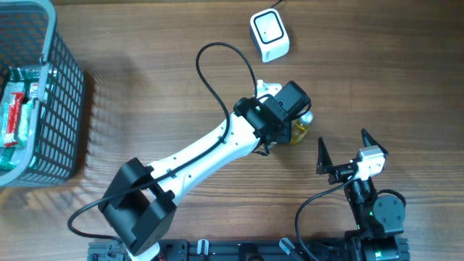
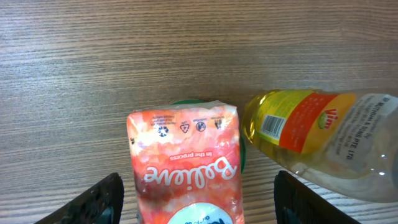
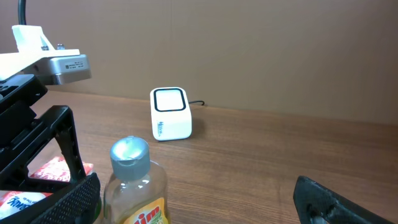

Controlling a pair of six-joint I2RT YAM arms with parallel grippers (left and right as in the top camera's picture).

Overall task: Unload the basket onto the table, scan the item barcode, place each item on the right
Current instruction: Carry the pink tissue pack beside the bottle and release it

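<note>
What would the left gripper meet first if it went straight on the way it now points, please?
Most likely the pink packet, which lies between the left gripper's open fingers. The yellow bottle beside it sits near one finger's path; depth there is unclear.

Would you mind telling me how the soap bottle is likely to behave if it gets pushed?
The bottle stands upright and tall, so a high push would probably tip it. Its yellow liquid seems to fill only the lower part, so it is likely fairly light. Smooth clear plastic may slip.
</note>
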